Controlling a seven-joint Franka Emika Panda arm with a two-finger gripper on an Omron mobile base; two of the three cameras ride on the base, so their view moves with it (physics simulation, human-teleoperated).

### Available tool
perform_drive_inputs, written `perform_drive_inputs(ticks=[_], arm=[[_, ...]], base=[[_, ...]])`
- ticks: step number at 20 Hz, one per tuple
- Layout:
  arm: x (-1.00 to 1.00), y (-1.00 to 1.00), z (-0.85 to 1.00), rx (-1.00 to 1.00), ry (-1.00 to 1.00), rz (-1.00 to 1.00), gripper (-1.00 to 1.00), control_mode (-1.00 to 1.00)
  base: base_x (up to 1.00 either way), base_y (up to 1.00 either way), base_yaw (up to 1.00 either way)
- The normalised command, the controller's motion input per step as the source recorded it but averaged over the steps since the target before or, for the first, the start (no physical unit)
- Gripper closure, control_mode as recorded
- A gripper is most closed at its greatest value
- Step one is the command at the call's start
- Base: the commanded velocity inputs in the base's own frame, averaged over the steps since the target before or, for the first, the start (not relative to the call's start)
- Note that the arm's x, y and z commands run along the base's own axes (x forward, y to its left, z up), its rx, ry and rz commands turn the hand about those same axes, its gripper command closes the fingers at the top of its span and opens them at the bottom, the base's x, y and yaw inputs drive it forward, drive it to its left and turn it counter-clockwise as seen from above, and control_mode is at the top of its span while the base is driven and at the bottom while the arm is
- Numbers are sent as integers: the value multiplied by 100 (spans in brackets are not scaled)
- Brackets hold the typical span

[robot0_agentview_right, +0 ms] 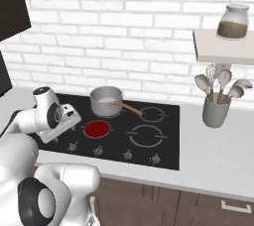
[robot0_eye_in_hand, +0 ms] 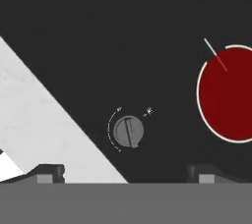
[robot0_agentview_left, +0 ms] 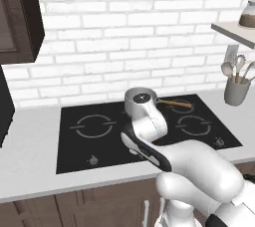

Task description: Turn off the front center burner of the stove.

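The pincer point(robot0_eye_in_hand: 125, 174) was held wide above the stove point(robot0_eye_in_hand: 98, 31), its tips cut off low. A grey knob point(robot0_eye_in_hand: 128, 131) lay between them, ridge near-vertical in the hand view. The front center burner point(robot0_eye_in_hand: 231, 95), glowing red, was cropped at the right edge; the counter point(robot0_eye_in_hand: 34, 115) was seen at left.

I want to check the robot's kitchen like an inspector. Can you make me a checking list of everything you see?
Surface: grey counter, with the stove set flat in it.
Job's things: front center burner glowing red; a grey knob lies between the fingertips in the hand view.
Clutter: pot on a back burner; utensil holder beside the stove; jar on a shelf.
Grippers: gripper open, above the knob, touching nothing.
Cables: nothing seen.
Surroundings: white brick wall.
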Motion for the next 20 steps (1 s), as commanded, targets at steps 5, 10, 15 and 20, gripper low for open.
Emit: perform_drive_inputs(ticks=[5, 10, 15, 20], arm=[[26, 0, -49, 0, 6, 13, -100, -100], [3, 3, -17, 0, 10, 1, -100, -100], [0, 0, -22, 0, 4, 0, -100, -100], [1, -7, -18, 0, 0, 0, -100, -100]], base=[[0, 0, 0], [0, 0, 0], [0, 0, 0], [0, 0, 0]])
